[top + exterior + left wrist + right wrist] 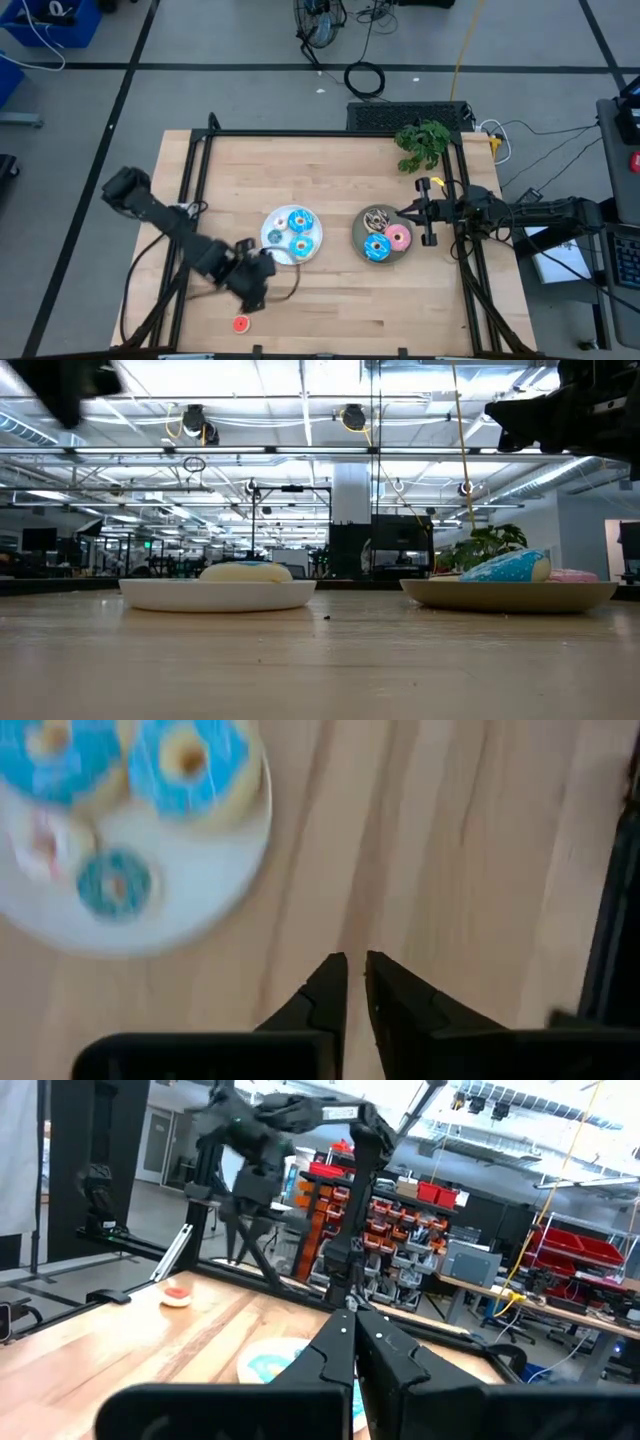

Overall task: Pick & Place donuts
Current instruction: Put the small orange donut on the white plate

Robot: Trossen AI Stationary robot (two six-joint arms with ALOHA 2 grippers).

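Four donuts lie flat, holes up, on the white plate [270, 232]: two large blue donuts [299, 221], a small blue one [115, 886] and a pale one [42, 845]. The grey plate [361, 243] at 3 o'clock from it holds three more [388, 239]. A red donut [240, 323] sits alone at 7 o'clock. The left gripper [356, 970], slightly parted and empty, hovers beside the white plate at 7 o'clock. The right gripper [352, 1320] is pressed together.
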